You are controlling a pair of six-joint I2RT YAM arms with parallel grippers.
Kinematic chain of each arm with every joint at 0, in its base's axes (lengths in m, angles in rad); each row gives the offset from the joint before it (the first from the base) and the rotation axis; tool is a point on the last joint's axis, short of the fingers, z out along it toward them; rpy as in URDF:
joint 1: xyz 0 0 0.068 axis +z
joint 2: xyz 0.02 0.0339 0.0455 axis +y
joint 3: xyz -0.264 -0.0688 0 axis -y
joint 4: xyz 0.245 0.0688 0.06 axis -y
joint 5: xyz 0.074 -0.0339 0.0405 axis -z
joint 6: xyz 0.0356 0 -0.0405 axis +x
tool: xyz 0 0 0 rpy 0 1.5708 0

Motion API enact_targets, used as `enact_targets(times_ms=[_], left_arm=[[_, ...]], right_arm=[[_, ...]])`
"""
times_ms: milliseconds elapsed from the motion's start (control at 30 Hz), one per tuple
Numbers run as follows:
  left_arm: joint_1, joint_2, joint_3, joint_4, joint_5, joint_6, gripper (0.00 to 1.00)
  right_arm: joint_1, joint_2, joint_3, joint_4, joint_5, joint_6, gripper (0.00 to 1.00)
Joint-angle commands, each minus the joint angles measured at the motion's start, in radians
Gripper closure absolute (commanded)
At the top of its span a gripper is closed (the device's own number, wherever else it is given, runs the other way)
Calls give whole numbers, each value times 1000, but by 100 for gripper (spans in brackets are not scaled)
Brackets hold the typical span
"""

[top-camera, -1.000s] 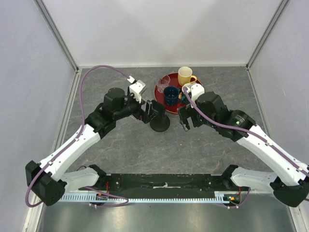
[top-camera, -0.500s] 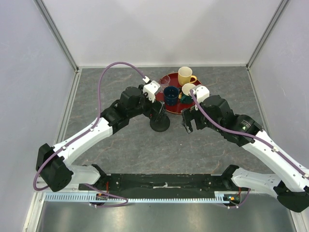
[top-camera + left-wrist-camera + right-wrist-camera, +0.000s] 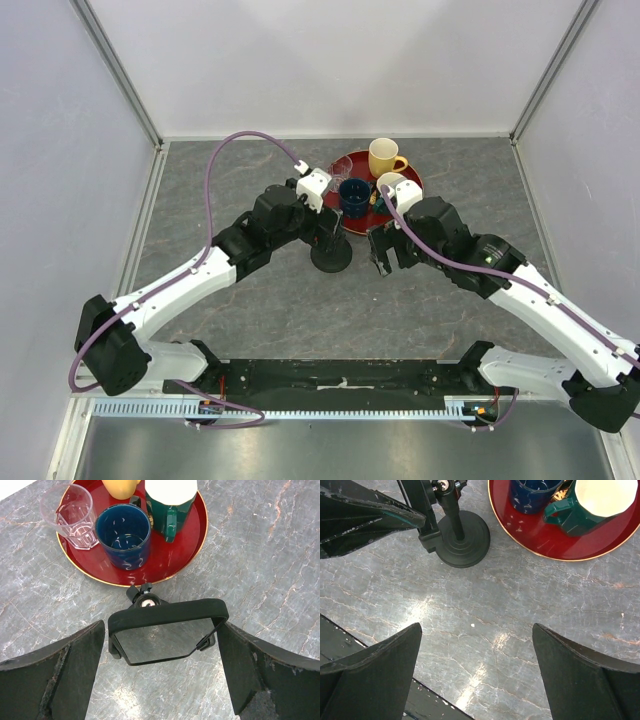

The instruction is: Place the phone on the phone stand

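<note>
Top view: the phone sits on the stand, just before the red tray.

Left wrist: jaws spread either side of the glossy slab; a clipped edge on retreat could topple it.

Right wrist: jaws spread, empty, above veined table; ridged disc base.

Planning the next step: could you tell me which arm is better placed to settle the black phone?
Left. The left fingers, open, flank the thin flat black phone at the round-based black stand; the right fingers face grey table beside it.
</note>
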Motion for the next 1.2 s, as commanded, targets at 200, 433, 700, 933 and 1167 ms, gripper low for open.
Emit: enact_targets(times_ms=[200,433,700,933,1167], left_arm=[[-38,9,-4,26,-112,-53,5],[-58,20,0,16,-158,-54,2],[-66,25,11,7,-192,-62,37],[-67,-18,8,-1,-258,-58,93],[-67,-55,13,-33,-507,-70,98]], right_arm=[[1,-40,-33,40,3,31,2],[2,-63,-33,34,-7,47,2],[2,-66,-32,36,12,77,2],[1,-57,-35,54,29,110,2],[1,-81,-41,49,76,125,2]])
